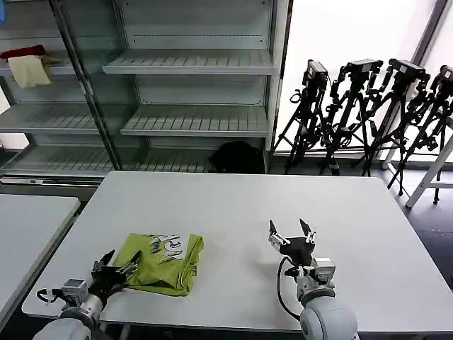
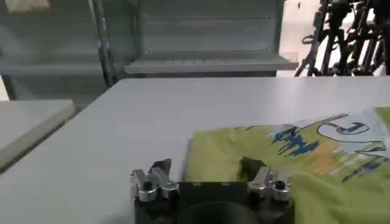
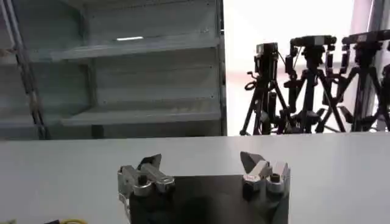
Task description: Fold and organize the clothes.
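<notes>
While the T-shirt lies folded into a compact green bundle near the table's front edge on the robot's left, white print facing up, the fold looks mostly done. Left gripper sits at the shirt's near-left corner, fingers spread, nothing held; in the left wrist view one fingertip rests over the cloth edge and the other is on bare table. Right gripper hovers well apart over mid-table, also spread w/ nothing in it. Step in hand, my guess: tidy or make the last fold. To do it well: pinch only the edge layer, keep low, lift evenly so the stacked layers don't slide; bring the right gripper over to hold the far side. Shelves and tripods stand behind.
</notes>
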Controlling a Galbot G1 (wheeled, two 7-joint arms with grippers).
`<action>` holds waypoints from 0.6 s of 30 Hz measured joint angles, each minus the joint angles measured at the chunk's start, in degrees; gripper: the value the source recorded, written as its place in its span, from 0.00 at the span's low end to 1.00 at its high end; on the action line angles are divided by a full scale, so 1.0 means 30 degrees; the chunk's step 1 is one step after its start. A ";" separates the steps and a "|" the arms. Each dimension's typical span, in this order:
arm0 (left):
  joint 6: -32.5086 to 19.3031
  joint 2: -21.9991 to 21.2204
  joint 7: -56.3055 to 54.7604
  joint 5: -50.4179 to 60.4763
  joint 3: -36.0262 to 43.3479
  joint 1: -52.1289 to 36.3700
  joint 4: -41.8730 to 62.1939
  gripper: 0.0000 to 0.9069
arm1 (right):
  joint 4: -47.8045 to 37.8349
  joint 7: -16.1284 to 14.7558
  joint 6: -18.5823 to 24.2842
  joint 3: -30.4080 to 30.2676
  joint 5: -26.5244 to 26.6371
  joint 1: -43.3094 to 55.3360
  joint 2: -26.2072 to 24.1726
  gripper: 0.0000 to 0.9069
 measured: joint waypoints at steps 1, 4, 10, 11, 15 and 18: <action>0.0136 0.0006 -0.0054 -0.0329 -0.0011 0.0012 0.0011 0.11 | -0.0002 0.0007 0.0002 0.0000 0.0000 0.0011 0.0004 1.00; 0.0452 0.0027 -0.0218 -0.1388 -0.0110 0.0072 0.0021 0.02 | -0.0015 0.0024 0.0004 -0.0016 0.0000 0.0059 0.0034 1.00; 0.0867 0.0061 -0.0387 -0.3328 -0.0260 0.0187 0.0077 0.02 | -0.0022 0.0046 0.0007 -0.0155 -0.0089 0.0103 0.0193 1.00; 0.0925 0.0054 -0.0404 -0.3612 -0.0269 0.0190 0.0087 0.02 | -0.0022 0.0053 0.0009 -0.0160 -0.0099 0.0101 0.0200 1.00; 0.1120 -0.0008 -0.0419 -0.4479 -0.0288 0.0168 0.0096 0.01 | 0.0004 0.0080 0.0011 -0.0139 -0.0117 0.0075 0.0190 1.00; 0.1222 -0.0124 -0.0471 -0.4997 -0.0342 0.0069 0.0034 0.00 | 0.0043 0.0091 0.0031 -0.0070 -0.0115 0.0003 0.0134 1.00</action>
